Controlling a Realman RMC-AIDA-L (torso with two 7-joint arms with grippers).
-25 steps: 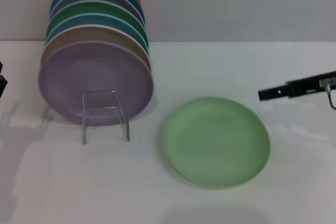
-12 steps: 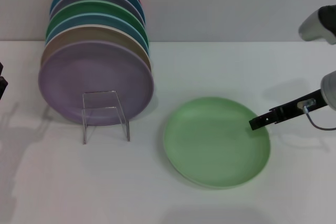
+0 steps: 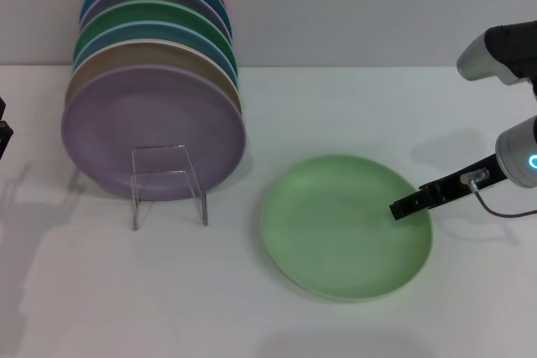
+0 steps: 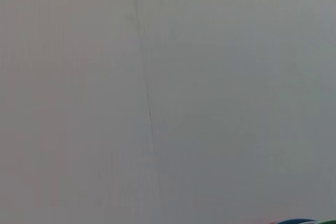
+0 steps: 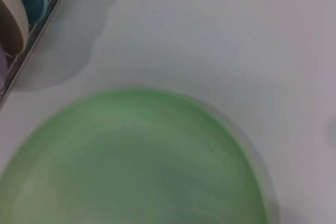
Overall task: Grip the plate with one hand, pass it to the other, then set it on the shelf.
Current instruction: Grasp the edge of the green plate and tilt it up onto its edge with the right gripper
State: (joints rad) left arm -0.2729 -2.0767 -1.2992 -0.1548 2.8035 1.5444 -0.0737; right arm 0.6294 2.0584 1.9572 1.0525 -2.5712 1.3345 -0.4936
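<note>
The pale mint-green plate (image 3: 346, 225) lies flat on the white table, right of the middle. It fills the lower part of the right wrist view (image 5: 131, 161). My right gripper (image 3: 409, 205) reaches in from the right, with its dark tip over the plate's right rim. The shelf (image 3: 168, 184), a rack of thin metal wire with a square front loop, stands at the left and holds several plates on edge. Only a dark bit of my left gripper (image 3: 3, 133) shows at the far left edge, away from the plate.
The rack's plates (image 3: 153, 132) stand in a row, a lilac one in front and tan, teal, green, blue and red ones behind. Their edges show in the right wrist view (image 5: 21, 14). A grey wall (image 3: 377, 6) rises behind the table.
My right arm has moved left and down, from beyond the plate's right side to over its right rim. The plate and the rack have not moved.
</note>
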